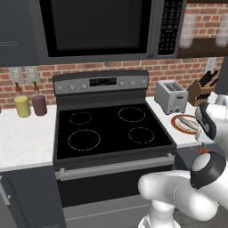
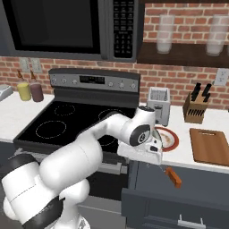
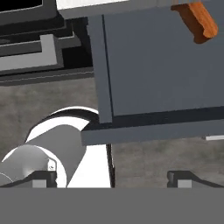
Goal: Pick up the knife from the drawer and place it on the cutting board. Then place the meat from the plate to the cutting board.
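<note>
The knife [image 2: 172,176] lies in the pulled-out dark drawer [image 2: 197,190] below the counter edge, its orange-brown handle towards the front. My gripper [image 2: 150,159] hangs open just left of it, above the drawer's left part, holding nothing. In the hand view the knife's handle [image 3: 197,19] shows at the upper right inside the drawer [image 3: 162,65], well away from my gripper [image 3: 113,178]. The red-rimmed plate [image 1: 178,126] sits on the counter right of the stove with the silver-grey meat [image 1: 187,123] on it. The wooden cutting board [image 2: 210,145] lies right of the plate [image 2: 172,142].
A toaster [image 2: 159,103] stands behind the plate and a knife block [image 2: 196,108] behind the board. The black stove [image 1: 111,129] is to the left, with two jars [image 1: 30,106] on the counter beyond it. A microwave [image 1: 98,26] hangs overhead.
</note>
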### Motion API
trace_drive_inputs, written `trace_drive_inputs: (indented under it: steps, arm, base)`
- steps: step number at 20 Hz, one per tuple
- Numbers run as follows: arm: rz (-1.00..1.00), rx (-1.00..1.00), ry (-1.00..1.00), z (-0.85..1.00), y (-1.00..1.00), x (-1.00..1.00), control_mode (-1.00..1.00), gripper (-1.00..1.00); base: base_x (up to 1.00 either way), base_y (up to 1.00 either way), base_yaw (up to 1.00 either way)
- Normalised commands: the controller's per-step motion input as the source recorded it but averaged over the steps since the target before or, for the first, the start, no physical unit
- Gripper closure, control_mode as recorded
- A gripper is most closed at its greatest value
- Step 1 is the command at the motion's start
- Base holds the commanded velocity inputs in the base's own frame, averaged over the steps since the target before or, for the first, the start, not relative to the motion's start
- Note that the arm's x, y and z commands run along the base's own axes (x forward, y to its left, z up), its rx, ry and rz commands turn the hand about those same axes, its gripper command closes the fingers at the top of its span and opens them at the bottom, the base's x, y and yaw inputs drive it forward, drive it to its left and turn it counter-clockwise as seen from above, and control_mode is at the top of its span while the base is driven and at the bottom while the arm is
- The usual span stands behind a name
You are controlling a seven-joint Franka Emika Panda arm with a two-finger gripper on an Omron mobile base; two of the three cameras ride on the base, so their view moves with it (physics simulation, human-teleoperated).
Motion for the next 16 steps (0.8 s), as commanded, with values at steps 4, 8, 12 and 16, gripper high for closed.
trace_drive_inputs:
  steps: [4,8,12,16]
  arm:
    - [0.11,0.0,0.04,-0.33,-0.34,0.03,-1.0,-1.0]
    - [0.09,0.0,0.0,-0.4,-0.4,-0.02,-1.0,-1.0]
    - [0.05,0.0,-0.03,-0.45,-0.32,-0.11,-1.0,-1.0]
    - [0.06,0.0,-0.07,-0.38,-0.21,-0.01,-1.0,-1.0]
  base:
    - [0.0,0.0,0.0]
    - [0.0,0.0,0.0]
    - [0.0,0.0,0.0]
    - [0.0,0.0,0.0]
